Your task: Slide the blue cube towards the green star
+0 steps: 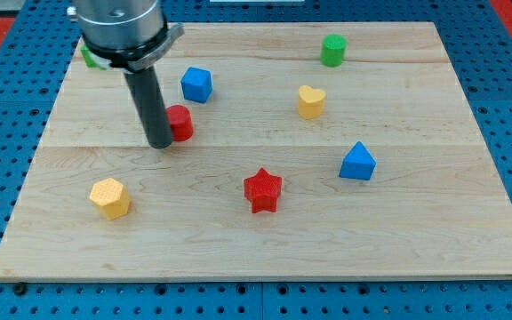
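Note:
The blue cube (196,84) sits on the wooden board in the upper left part of the view. A bit of green (88,59), likely the green star, shows at the board's upper left, mostly hidden behind the arm. My tip (160,142) rests on the board below and left of the blue cube. It touches the left side of a red block (181,123), whose shape is partly hidden.
A green cylinder (332,50) stands at the upper right. A yellow heart (310,101) lies right of centre. A blue block (357,162), a red star (262,189) and a yellow hexagonal block (110,197) lie lower down. The board's edge (265,275) runs along the bottom.

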### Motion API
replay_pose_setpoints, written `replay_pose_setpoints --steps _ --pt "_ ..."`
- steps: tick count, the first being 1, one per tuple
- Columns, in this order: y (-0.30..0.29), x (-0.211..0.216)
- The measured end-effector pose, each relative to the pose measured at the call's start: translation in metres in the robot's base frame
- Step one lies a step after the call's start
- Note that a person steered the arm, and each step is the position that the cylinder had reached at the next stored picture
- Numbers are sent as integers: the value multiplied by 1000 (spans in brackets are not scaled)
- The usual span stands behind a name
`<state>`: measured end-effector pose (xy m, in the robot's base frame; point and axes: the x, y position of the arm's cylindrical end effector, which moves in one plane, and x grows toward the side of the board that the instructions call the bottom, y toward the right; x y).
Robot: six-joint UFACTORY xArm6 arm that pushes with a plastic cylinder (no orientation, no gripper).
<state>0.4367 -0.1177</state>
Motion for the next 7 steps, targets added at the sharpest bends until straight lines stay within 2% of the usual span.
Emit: replay_pose_setpoints --steps 1,2,3,4,7 --pt "9 41" --pt "68 35" --pt "99 20" --pt "122 -24" --pt "40 -93"
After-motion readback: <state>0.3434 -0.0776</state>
